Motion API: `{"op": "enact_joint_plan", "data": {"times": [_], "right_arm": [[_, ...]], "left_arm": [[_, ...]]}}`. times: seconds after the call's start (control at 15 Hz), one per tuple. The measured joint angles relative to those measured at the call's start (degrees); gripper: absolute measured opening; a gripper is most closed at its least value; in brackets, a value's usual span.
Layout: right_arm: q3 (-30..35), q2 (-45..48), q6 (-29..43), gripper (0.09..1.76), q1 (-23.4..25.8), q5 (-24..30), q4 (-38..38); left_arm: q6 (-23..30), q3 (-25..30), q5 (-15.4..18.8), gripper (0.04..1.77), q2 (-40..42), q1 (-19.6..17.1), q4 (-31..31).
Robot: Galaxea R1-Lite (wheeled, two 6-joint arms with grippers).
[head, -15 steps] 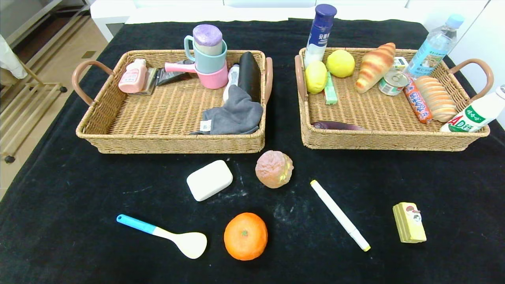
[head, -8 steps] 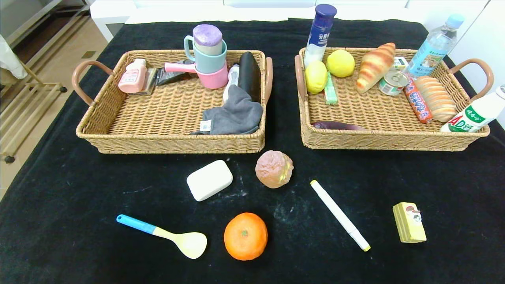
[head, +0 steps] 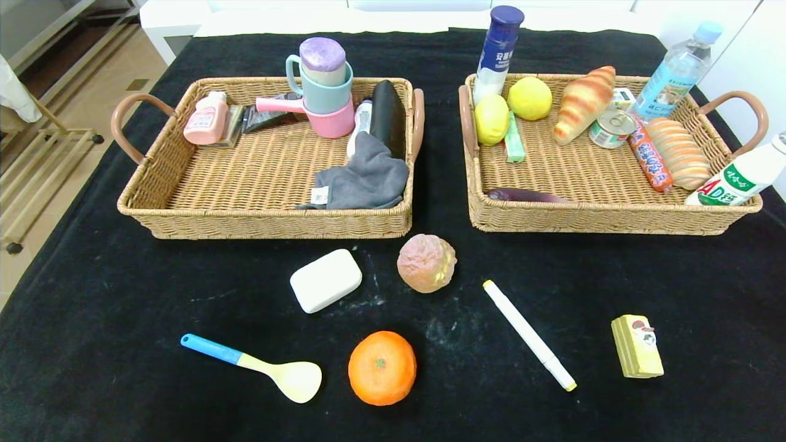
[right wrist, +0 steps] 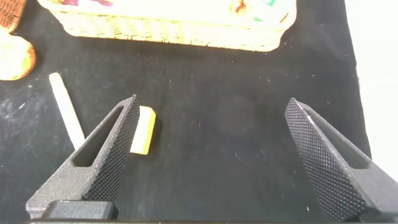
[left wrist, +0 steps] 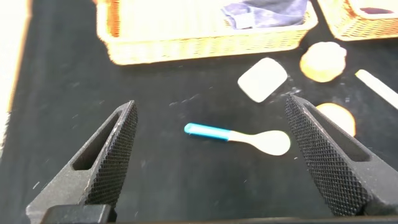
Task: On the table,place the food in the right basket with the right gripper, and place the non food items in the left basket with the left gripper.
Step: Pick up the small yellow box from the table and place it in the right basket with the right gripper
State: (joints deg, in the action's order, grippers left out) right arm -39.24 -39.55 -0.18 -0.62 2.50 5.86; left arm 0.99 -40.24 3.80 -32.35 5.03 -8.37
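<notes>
Loose on the black table lie a white soap bar (head: 326, 280), a pinkish bun (head: 427, 263), an orange (head: 382, 368), a blue-handled spoon (head: 253, 367), a white marker (head: 529, 335) and a small yellow box (head: 637, 345). The left basket (head: 184, 224) holds non-food things; the right basket (head: 614, 219) holds food. Neither arm shows in the head view. My left gripper (left wrist: 211, 146) hangs open above the table with the spoon (left wrist: 239, 136) between its fingers' lines of sight. My right gripper (right wrist: 214, 143) is open and empty, the yellow box (right wrist: 142, 129) beside one finger.
The left basket holds stacked cups (head: 325, 86), a grey cloth (head: 365, 178) and a pink bottle (head: 206, 119). In the right one are lemons (head: 491, 118), a croissant (head: 583, 102), a can (head: 611, 128) and bottles (head: 740, 176). The table's left edge drops to the floor (head: 37, 202).
</notes>
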Motion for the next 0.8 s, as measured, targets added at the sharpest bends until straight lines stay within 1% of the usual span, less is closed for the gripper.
{"op": "enact_joint_plan", "data": {"times": [0.13,0.27,0.47,0.53,0.67,0.8], "right_arm": [[-2.4,-4.68,0.18,1.71,-0.06,1.79,0.0],[-4.47,-8.72,0.18,1.71,-0.2,3.69,-0.02],[-6.53,-13.68,0.07,1.71,-1.94,4.28,0.0],[-7.01,-15.06,0.07,1.71,-2.77,4.17,-0.05],[-7.89,-17.75,0.13,1.71,-4.86,3.94,-0.05],[-8.8,-20.15,0.18,1.71,-6.68,3.75,-0.28]], "left_arm": [[0.0,-2.32,2.12,1.72,-4.39,0.41,1.07],[0.02,-3.8,4.85,1.72,-8.77,0.55,4.58],[-0.02,-5.35,8.64,1.72,-14.75,0.61,7.83],[-0.02,-5.92,9.36,1.72,-16.7,0.74,8.16],[-0.11,-6.89,9.95,1.72,-20.02,2.12,8.48],[-0.11,-7.58,9.92,1.72,-23.26,4.77,10.69]]}}
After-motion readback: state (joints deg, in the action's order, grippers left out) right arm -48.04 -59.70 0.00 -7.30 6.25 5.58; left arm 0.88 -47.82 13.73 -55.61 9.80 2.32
